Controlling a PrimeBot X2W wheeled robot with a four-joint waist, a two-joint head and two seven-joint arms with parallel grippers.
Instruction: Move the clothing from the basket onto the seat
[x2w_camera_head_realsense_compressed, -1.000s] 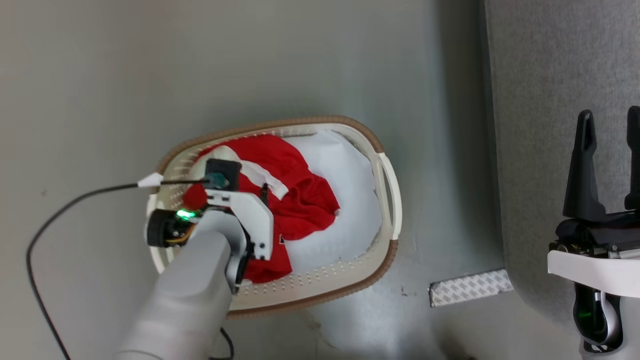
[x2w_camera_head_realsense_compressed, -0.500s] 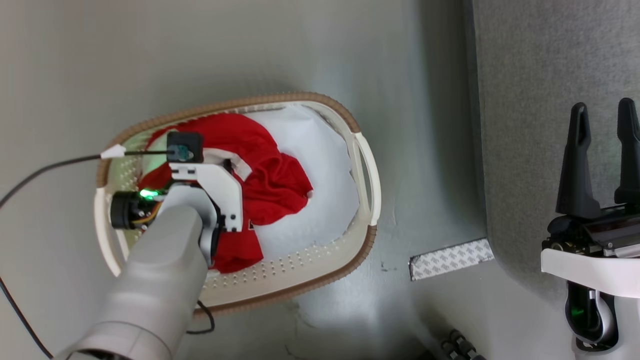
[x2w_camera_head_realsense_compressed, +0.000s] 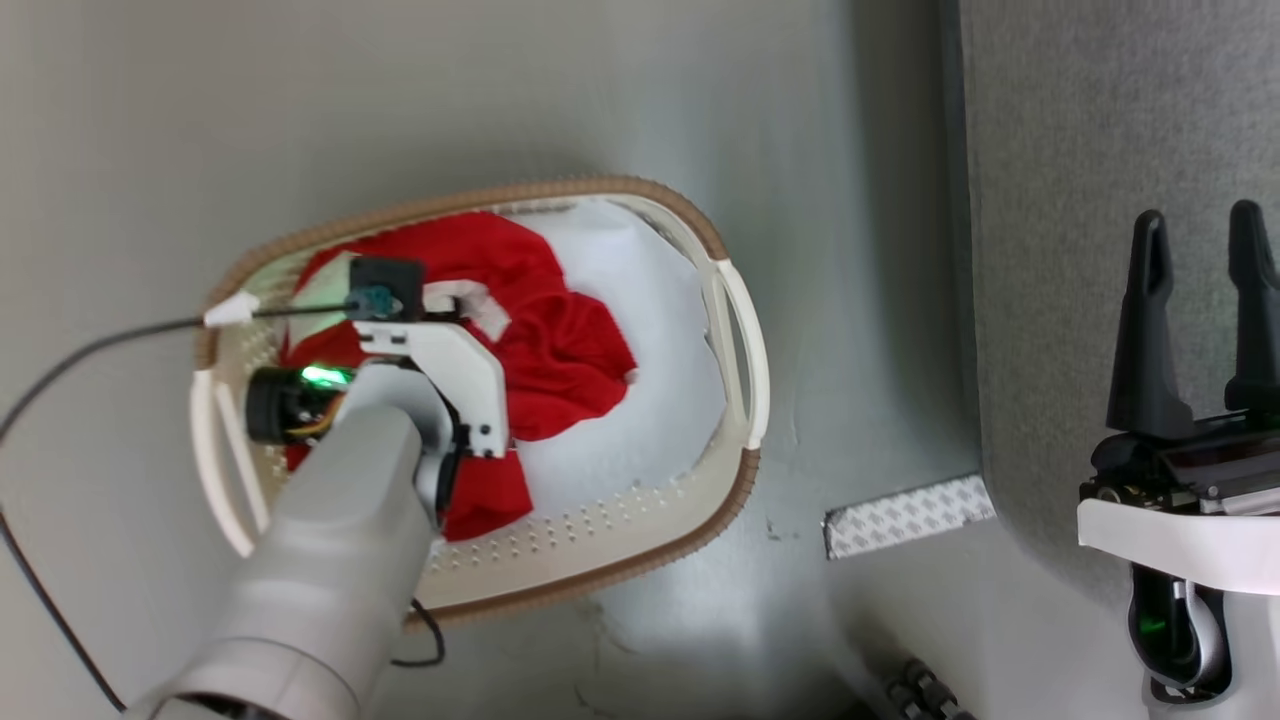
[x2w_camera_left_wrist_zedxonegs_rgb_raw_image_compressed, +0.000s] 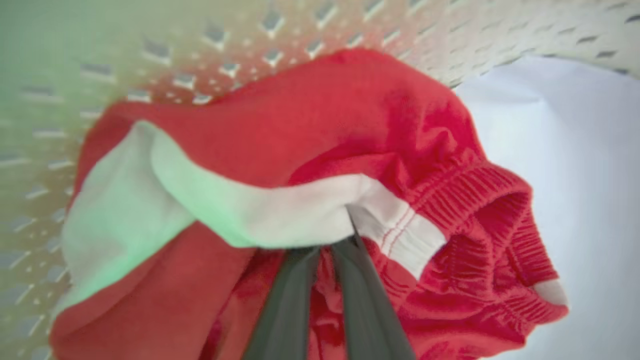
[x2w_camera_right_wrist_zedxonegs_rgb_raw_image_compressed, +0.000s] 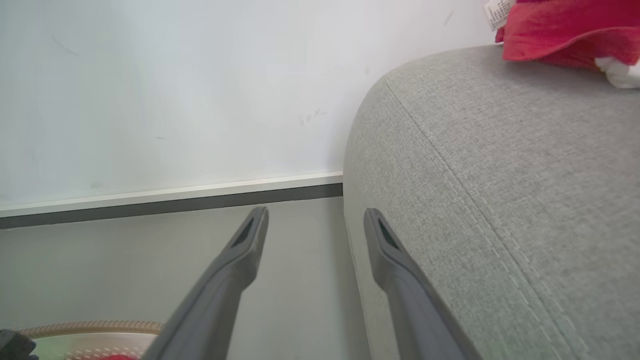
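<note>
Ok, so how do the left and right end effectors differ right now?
The left end effector is shut, pinching the clothing just under its white stripe; the right end effector is open and holds nothing. The left one reaches down inside the basket, while the right one hangs by the edge of the seat. Both are dark and two-fingered.

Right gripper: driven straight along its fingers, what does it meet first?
Probably the wall above the baseboard, though the right gripper's finger nearest the seat may graze its side first; depth is unclear.
</note>
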